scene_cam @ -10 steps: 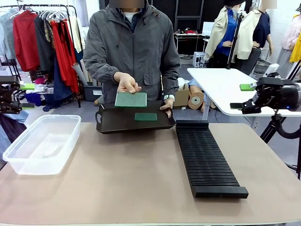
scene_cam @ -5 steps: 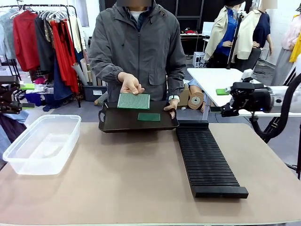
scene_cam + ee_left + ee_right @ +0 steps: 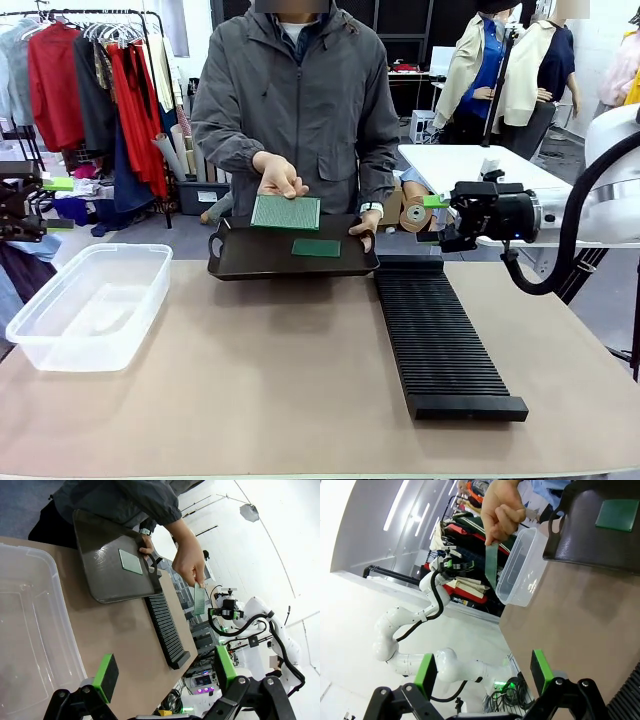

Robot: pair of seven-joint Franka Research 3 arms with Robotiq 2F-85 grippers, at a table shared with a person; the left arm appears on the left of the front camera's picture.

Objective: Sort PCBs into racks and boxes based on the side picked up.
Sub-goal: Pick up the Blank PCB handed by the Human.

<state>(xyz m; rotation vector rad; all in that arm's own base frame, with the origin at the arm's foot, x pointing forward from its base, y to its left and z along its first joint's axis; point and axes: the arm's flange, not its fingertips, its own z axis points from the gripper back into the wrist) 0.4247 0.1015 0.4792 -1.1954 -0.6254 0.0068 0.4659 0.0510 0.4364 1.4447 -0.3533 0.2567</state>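
Observation:
The person holds a light-green PCB in one hand above a shallow black tray; it hangs edge-on in the wrist views. A darker PCB lies flat on the tray. The long black slotted rack lies right of centre. The clear tub stands at the left, with nothing in it. My right gripper hovers open above the rack's far end, right of the tray, holding nothing. My left gripper stays open at the far left edge, behind the tub.
The person's other hand grips the tray's right handle at the far table edge. A white table stands behind my right arm. A clothes rail hangs at the back left. Bare tabletop lies between tub and rack.
My right arm has swung left from the picture's right edge toward the tray and the person. The person shifted the tray and held PCB slightly. The left arm has not moved.

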